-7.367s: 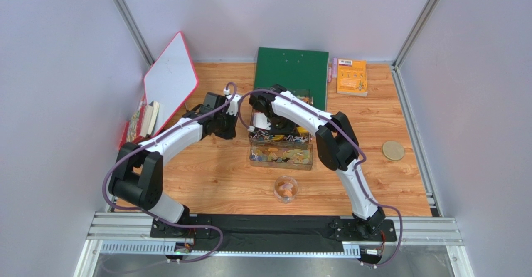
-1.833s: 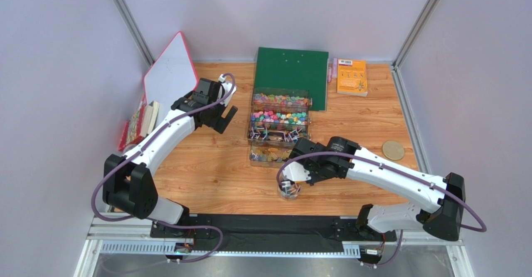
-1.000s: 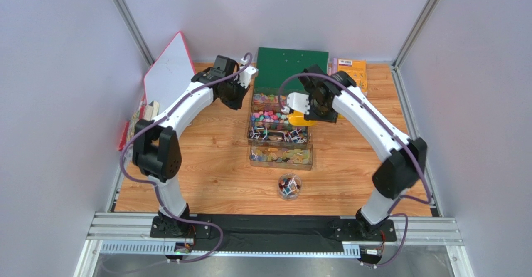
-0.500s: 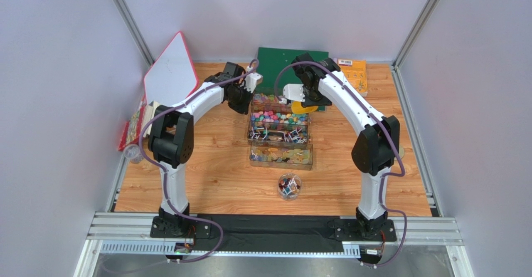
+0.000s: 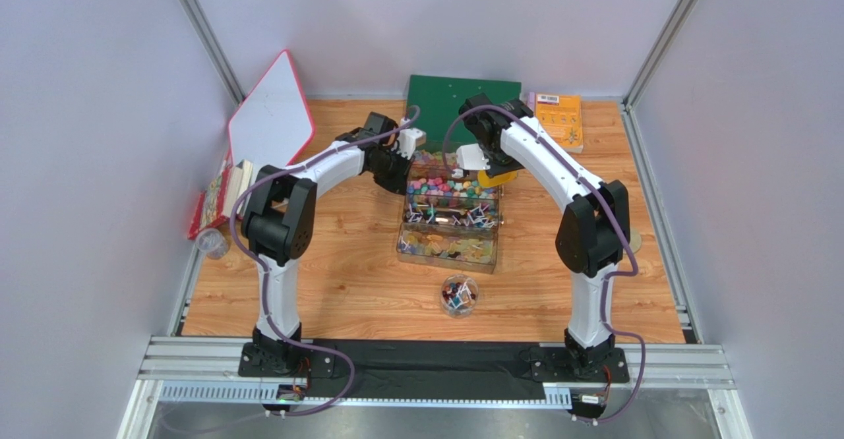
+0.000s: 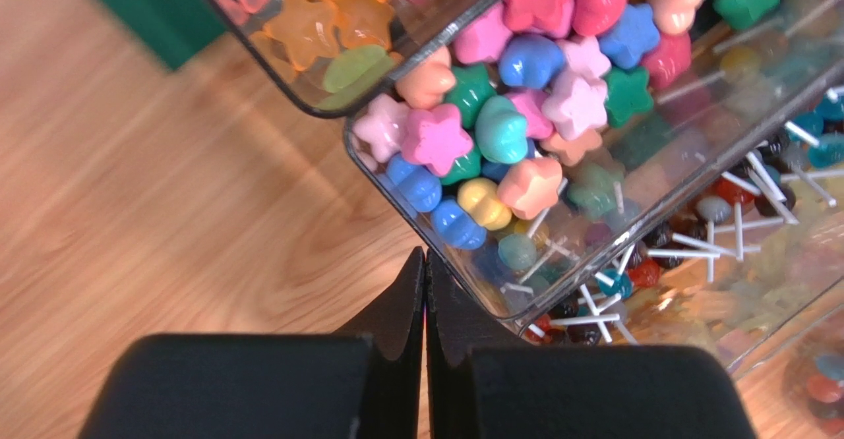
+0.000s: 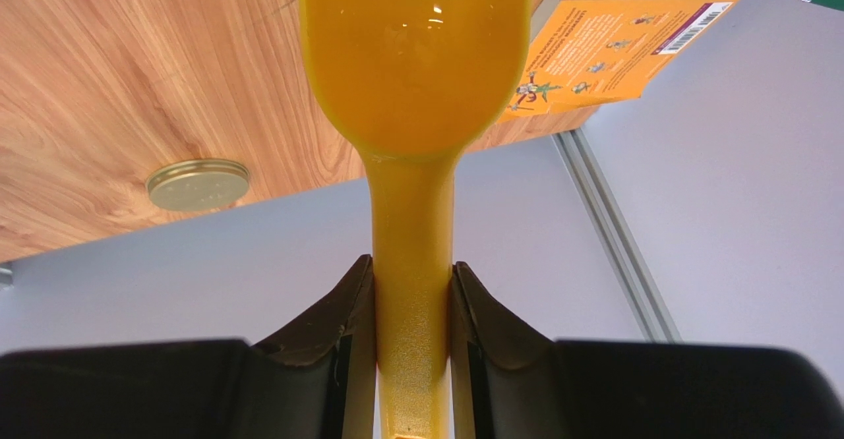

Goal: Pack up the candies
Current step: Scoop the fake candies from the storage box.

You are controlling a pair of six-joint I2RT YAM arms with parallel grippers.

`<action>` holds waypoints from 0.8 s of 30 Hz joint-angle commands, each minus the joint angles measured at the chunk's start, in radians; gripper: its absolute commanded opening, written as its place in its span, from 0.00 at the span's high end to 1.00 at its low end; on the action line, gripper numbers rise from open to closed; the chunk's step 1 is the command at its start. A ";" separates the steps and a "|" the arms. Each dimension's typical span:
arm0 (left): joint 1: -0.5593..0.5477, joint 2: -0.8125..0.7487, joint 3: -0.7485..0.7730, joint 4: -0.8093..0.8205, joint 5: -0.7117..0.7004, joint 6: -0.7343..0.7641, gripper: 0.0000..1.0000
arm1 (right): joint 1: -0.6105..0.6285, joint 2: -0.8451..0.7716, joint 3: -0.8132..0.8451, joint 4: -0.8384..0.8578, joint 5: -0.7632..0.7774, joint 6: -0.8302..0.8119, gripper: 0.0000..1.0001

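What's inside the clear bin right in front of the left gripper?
Star-shaped and rounded candies, pink, blue, green, orange, fill the clear bin. What lies beneath the top layer is covered.

Top view. A clear compartment tray [image 5: 451,251] sits mid-desk [image 5: 337,271], its far rows filled with candies [image 5: 446,187]. The left tool [image 5: 398,167] is at the tray's far left corner. The right tool [image 5: 482,167], over the far right corner, carries a yellow scoop [image 5: 495,177]. A small clear cup [image 5: 458,296] stands on the tray's near side. A green board [image 5: 464,103] lies just beyond the tray, and a whiteboard [image 5: 269,113] leans well to its left.
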 commanded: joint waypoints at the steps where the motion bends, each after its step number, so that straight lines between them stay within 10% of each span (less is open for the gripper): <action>1: -0.079 -0.012 -0.032 0.104 0.120 -0.057 1.00 | 0.001 0.038 0.057 -0.328 0.160 -0.086 1.00; 24: -0.002 -0.210 -0.172 0.121 0.002 -0.114 1.00 | 0.062 0.228 0.008 -0.328 0.276 0.037 1.00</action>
